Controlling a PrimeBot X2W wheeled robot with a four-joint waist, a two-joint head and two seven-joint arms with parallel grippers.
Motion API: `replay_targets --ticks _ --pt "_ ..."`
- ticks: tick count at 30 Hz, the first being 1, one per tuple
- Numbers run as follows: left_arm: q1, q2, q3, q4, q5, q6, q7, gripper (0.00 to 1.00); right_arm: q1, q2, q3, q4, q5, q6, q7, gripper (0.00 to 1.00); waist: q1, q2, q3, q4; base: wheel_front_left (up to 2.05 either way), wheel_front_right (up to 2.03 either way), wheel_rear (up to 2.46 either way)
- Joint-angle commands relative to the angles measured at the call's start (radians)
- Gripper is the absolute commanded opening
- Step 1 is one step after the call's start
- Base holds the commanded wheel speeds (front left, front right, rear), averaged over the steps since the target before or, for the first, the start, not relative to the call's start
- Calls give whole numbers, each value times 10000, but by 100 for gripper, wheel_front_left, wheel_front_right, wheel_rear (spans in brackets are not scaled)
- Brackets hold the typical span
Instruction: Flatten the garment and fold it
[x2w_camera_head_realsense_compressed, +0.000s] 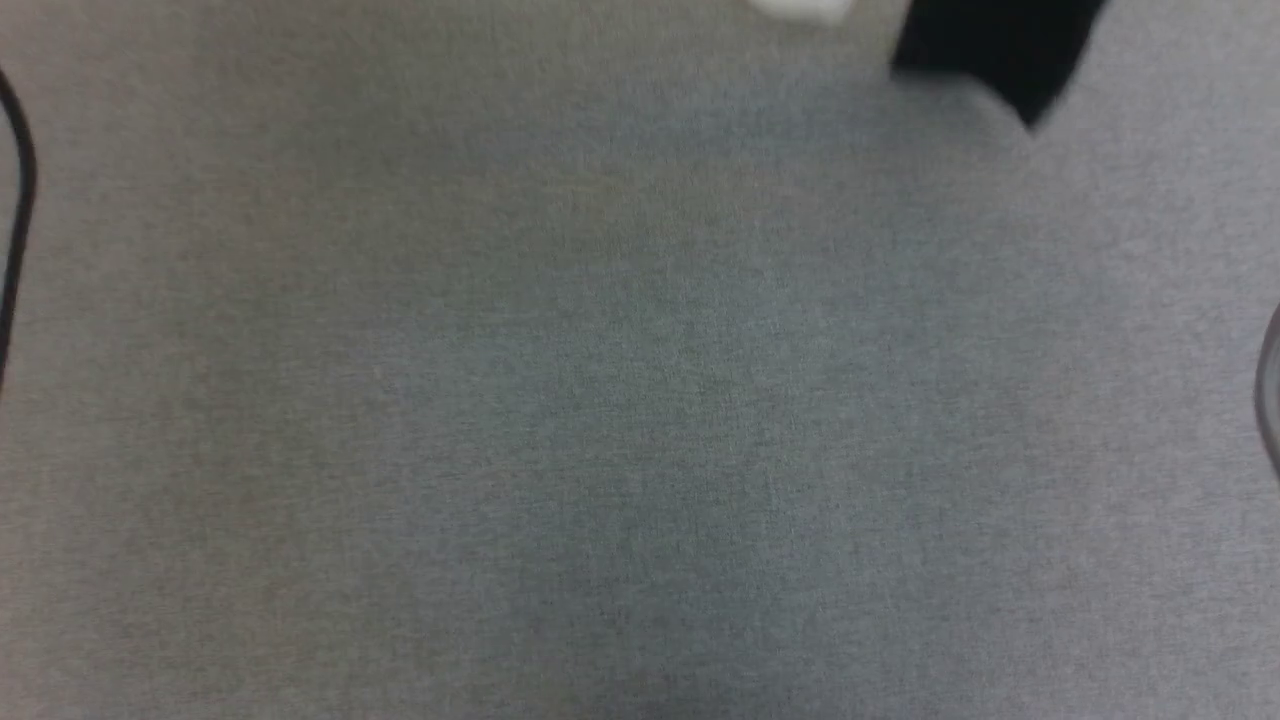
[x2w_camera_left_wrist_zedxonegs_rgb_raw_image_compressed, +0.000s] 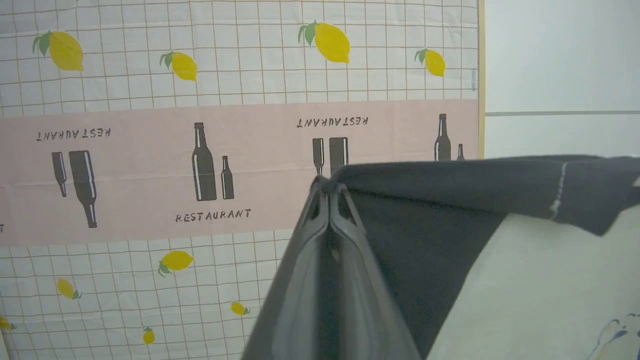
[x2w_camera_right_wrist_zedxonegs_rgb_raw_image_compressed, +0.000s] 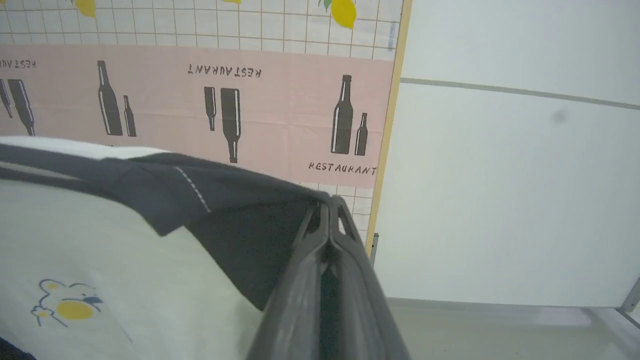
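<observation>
Pinched tight on the garment's (x2w_camera_left_wrist_zedxonegs_rgb_raw_image_compressed: 450, 215) black fabric with both left gripper (x2w_camera_left_wrist_zedxonegs_rgb_raw_image_compressed: 330, 189) and right gripper (x2w_camera_right_wrist_zedxonegs_rgb_raw_image_compressed: 330, 204), stretched between them. Right behind: lemon-and-bottle print sheet (x2w_camera_left_wrist_zedxonegs_rgb_raw_image_compressed: 150, 150), white wall (x2w_camera_right_wrist_zedxonegs_rgb_raw_image_compressed: 500, 175). Down below, grey surface (x2w_camera_head_realsense_compressed: 640, 400), black cable (x2w_camera_head_realsense_compressed: 18, 200) at the left edge.

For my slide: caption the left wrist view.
Left jaws shut on the shirt at its black edge, before a lemon-and-bottle printed cloth.
</observation>
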Motion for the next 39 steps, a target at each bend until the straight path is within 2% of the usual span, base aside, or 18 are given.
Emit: replay_targets --ticks 1,5,13,19,21,25,33,39 --pt "-258 293 218 163 105 270 -364 0 -293 -171 -156 71 -274 -27 -393 0 -1 0 644 -88 0 0 0" --pt "-449 243 511 539 -4 420 -1182 0 -763 -135 -198 446 -500 -27 -1134 0 -1 0 917 -18 0 0 0" --pt "77 7 652 1339 -425 -141 -2106 0 -423 -126 226 1381 251 -27 -1651 0 -1 0 1111 298 0 0 0" --pt "1327 -168 1016 1581 -994 -811 -2457 0 1323 -130 1206 1303 1587 -27 -1850 0 -1 0 707 546 0 0 0" --pt "1969 -183 1007 1489 -1022 -1071 -2498 0 2090 -293 1461 1032 2113 -27 -1883 0 -1 0 460 660 0 0 0" --pt "3606 -249 1290 900 -1210 -1270 -2530 0 3955 -839 1844 279 3284 -27 -1931 0 -1 0 -231 872 0 0 0" --pt "8595 -885 1967 -1181 -1954 -952 -2449 0 8479 -1597 2349 -1743 4915 -27 -1417 0 -1 0 -1970 1109 0 0 0" --pt "12696 -1214 1821 -2930 -2537 -126 -1452 0 11755 -1828 1833 -3114 5340 -27 -631 0 -1 0 -3009 1165 0 0 0"
